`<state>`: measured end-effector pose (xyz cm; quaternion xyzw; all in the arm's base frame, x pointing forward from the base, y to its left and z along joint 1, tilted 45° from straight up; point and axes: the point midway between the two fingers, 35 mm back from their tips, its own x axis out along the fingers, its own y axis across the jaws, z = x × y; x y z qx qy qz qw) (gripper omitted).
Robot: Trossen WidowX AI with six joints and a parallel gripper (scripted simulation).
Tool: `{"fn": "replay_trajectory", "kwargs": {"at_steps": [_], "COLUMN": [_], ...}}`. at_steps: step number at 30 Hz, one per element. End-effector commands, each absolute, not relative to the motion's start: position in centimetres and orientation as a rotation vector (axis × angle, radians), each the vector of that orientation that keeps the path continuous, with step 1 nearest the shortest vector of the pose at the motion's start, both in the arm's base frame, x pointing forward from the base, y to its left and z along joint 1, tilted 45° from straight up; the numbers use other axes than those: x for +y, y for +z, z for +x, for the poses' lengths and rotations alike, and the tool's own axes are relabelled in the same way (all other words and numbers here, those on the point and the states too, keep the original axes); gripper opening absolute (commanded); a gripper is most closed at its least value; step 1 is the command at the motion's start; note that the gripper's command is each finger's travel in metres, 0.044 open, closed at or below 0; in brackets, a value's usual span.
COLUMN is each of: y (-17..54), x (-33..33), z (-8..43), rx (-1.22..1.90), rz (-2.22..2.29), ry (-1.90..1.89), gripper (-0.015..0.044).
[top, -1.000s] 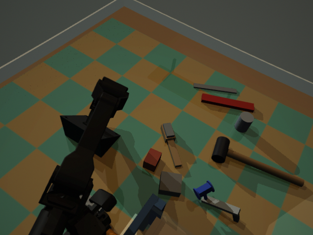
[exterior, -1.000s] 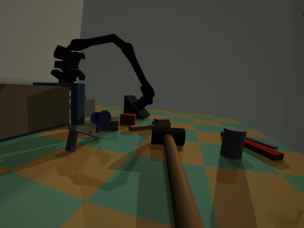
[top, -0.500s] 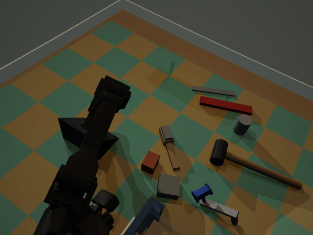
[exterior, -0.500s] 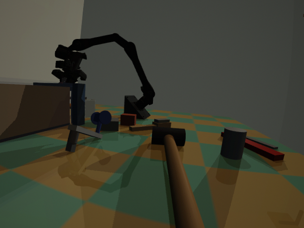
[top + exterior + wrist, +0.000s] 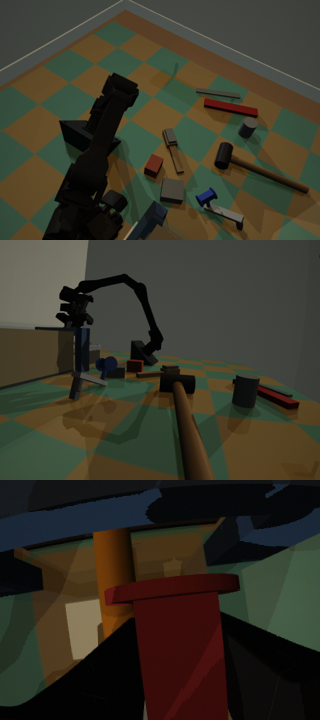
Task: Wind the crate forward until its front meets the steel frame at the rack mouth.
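Note:
My gripper (image 5: 75, 324) (image 5: 173, 625) is shut on the red grip (image 5: 177, 655) of a handle, high by the top of the blue steel frame (image 5: 151, 215) (image 5: 82, 351) (image 5: 75, 522). The handle's lower part and square key are hidden. In the exterior view, a grey block (image 5: 94, 356) with a pale top, apparently the winch, stands behind the frame; its round hole cannot be seen. The guard cubby (image 5: 31, 353) is at the left there. An orange bar (image 5: 114, 555) passes under the frame in the wrist view. I cannot make out the crate clearly.
A blue-knobbed crank (image 5: 206, 197) (image 5: 105, 364) lies by the cubby mouth. A grey block (image 5: 171, 190), red block (image 5: 153, 165), wooden-handled tool (image 5: 175, 157), black mallet (image 5: 223, 156) (image 5: 177, 383), grey cylinder (image 5: 247, 127) (image 5: 245, 391) and red bar (image 5: 230, 107) lie on the bench.

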<state>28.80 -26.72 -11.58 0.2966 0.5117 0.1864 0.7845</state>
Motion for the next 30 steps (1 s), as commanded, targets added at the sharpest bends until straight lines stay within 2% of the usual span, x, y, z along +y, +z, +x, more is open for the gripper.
{"fn": "replay_trajectory", "kwargs": {"at_steps": [1,30], "y": [-10.7,-8.6], "x": [-25.1,-22.7], "z": [29.1,28.7], "rx": [1.11,1.111], "rz": [0.672,0.675], "ry": [0.429,0.43], "gripper": [0.0,0.0]}}
